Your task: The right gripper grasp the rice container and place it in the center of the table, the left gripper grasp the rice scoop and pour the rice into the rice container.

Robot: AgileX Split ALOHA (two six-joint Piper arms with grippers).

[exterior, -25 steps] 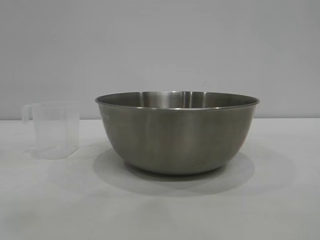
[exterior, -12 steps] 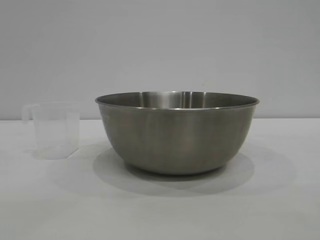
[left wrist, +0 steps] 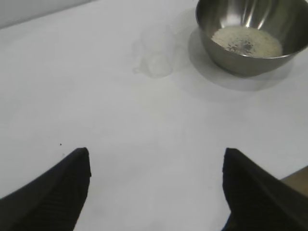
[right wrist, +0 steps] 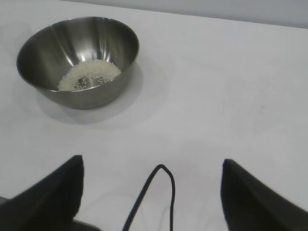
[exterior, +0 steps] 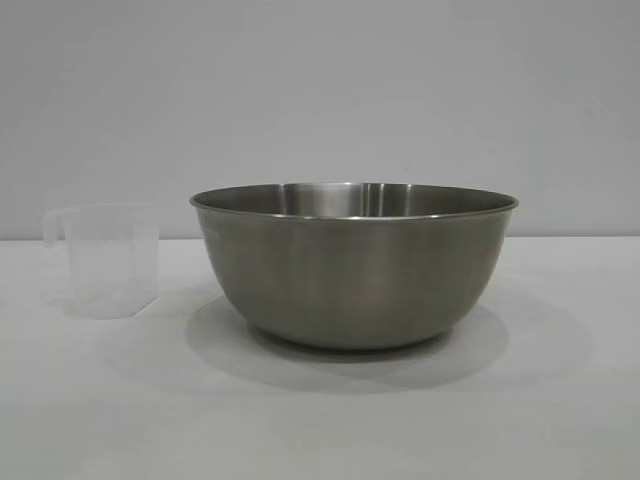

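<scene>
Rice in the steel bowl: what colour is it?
Off-white rice, clearest in the right wrist view, lying in the rice container.

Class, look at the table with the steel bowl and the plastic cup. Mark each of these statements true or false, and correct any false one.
1. The rice lies in the rice container. True.
2. The rice scoop stands upright on the table, apart from the rice container. True.
3. The left end effector is shut on the rice scoop. False: its fingers stand open over bare table, and the scoop sits farther off, untouched.
4. The rice container lies tipped on its side. False: it sits upright with its rim level.
5. The right end effector is open and holds nothing. True.
</scene>
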